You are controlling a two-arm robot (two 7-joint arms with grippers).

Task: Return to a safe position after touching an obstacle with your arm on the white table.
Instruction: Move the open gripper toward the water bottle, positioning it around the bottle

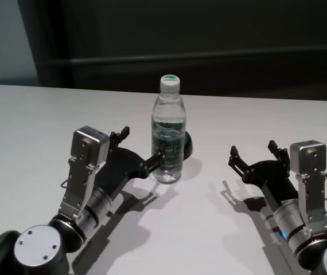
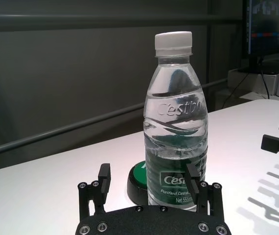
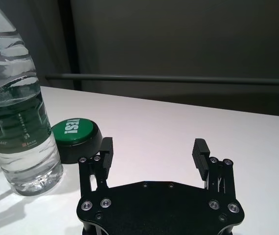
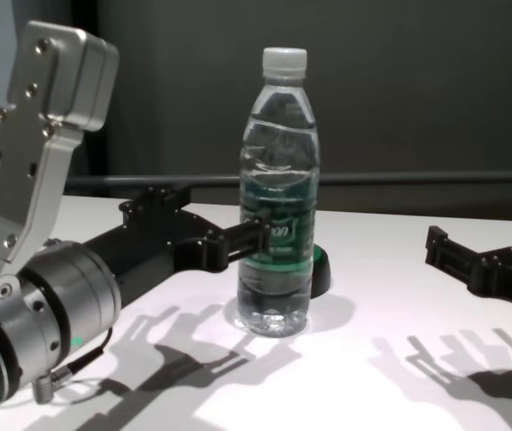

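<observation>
Dark wall panels with a grey horizontal rail close off the far side of the white table (image 1: 31, 123), whose matte top carries sharp shadows of both arms. Near the table's middle the water bottle (image 1: 168, 133) stands upright, clear plastic with a white screw cap and a dark green label, partly filled with water. Just behind it, at its far right, sits a low black disc with a green top (image 3: 75, 139), close to the bottle's base; whether the two touch cannot be told. The left gripper (image 1: 141, 149) reaches in from the near left, low over the table, its two black fingers spread apart with nothing held between them. One fingertip (image 4: 260, 235) lies against the bottle's label on the bottle's left side, while the other finger points past the bottle into open space to the left of it. From the left wrist view the bottle fills the frame in front of that finger, offset from the gap between the jaws. The right gripper (image 1: 254, 154) hovers well apart from the bottle, over bare table at the right, its fingers (image 3: 199, 152) likewise wide apart and empty.
</observation>
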